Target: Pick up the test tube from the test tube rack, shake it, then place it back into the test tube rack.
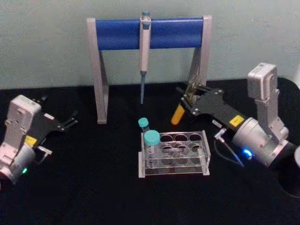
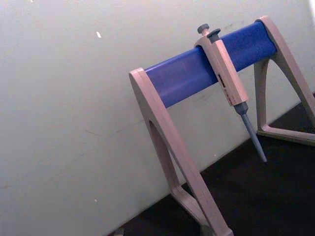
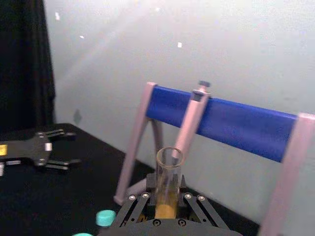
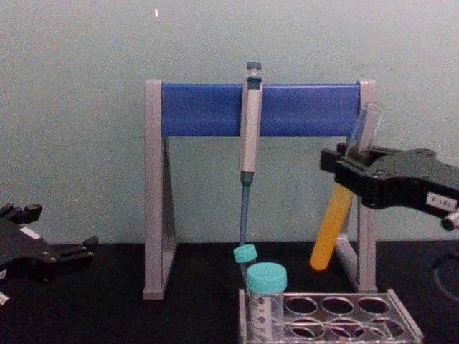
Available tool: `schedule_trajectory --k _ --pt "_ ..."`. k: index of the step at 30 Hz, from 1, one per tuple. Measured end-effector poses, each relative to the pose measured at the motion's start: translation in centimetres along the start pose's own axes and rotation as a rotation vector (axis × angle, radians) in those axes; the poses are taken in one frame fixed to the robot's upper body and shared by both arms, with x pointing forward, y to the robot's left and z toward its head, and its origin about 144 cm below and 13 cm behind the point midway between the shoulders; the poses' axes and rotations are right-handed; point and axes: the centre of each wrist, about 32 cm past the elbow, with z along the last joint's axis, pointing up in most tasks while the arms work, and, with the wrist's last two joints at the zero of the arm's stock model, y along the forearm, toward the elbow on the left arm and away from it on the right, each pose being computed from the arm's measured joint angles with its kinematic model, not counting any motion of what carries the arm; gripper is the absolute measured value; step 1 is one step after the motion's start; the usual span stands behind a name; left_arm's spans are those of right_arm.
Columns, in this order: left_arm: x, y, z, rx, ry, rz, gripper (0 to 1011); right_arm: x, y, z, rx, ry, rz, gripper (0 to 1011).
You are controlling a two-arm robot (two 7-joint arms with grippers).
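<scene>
The test tube (image 4: pixel 331 226), slim clear glass with orange-yellow liquid in its lower half, hangs tilted in the air behind the test tube rack (image 1: pixel 201 140). My right gripper (image 4: pixel 348 172) is shut on its middle; the tube's orange end (image 1: pixel 176 115) shows at the fingers in the head view. From the right wrist, the tube's open mouth (image 3: pixel 170 160) rises between the fingers (image 3: pixel 135 204). The clear rack (image 4: pixel 401 326) sits low on the black table. My left gripper (image 1: pixel 70 121) rests open at the far left, away from everything, and it appears again as the left gripper (image 3: pixel 64 147) in the right wrist view.
Two teal-capped tubes (image 1: pixel 151 145) stand in the rack's left end. Behind it stands a grey-and-blue pipette stand (image 1: pixel 150 33) with a pipette (image 1: pixel 145 51) hanging from its bar. A pale wall closes off the back; a cable (image 1: pixel 227 152) loops by the right arm.
</scene>
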Motion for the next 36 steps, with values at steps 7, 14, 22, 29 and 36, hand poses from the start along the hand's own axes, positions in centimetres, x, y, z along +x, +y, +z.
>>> schedule_trajectory --k 7,14,22,29,36 --pt "0.0 0.0 0.0 0.000 0.000 0.000 1001 1.3 -1.8 0.5 -0.028 -0.011 -0.043 223" --pt "0.0 0.0 0.0 0.000 0.000 0.000 1001 1.5 -4.3 1.1 -0.042 -0.014 -0.047 223" --pt "0.0 0.0 0.0 0.000 0.000 0.000 1001 0.2 -6.0 1.5 -0.038 0.004 0.007 223" --pt "0.0 0.0 0.0 0.000 0.000 0.000 1001 -1.1 -4.9 1.4 -0.025 0.015 0.056 223" --pt "0.0 0.0 0.0 0.000 0.000 0.000 1001 -1.2 -2.8 1.5 -0.007 0.006 0.073 223"
